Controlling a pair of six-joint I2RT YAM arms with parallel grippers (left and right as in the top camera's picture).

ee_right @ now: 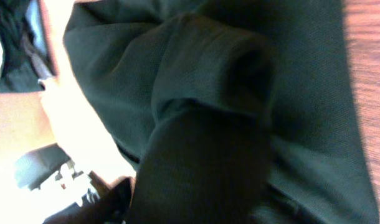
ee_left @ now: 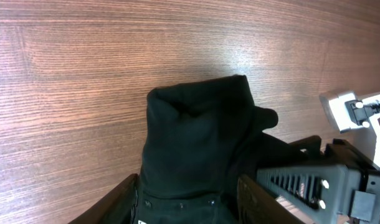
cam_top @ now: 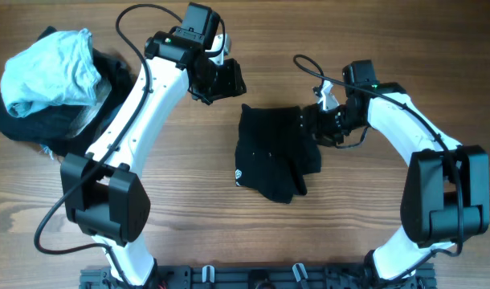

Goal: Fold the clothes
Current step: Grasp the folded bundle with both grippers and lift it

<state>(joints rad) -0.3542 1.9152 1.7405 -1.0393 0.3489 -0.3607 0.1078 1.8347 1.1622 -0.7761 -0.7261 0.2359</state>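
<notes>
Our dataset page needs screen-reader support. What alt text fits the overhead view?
A crumpled black garment lies on a wooden table, the right gripper at its upper right edge and the left gripper poised beyond its upper left corner. A pile of clothes, light blue on top, sits at far left.

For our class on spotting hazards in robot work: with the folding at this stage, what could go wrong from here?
1. The black garment lies bunched, not flat, so a fold made now would likely trap creases.
2. The right gripper sits at its right edge; its grip cannot be judged, so a pull may slip or drag the whole piece.
3. The left gripper, open, hovers close by; the two could collide.
</notes>
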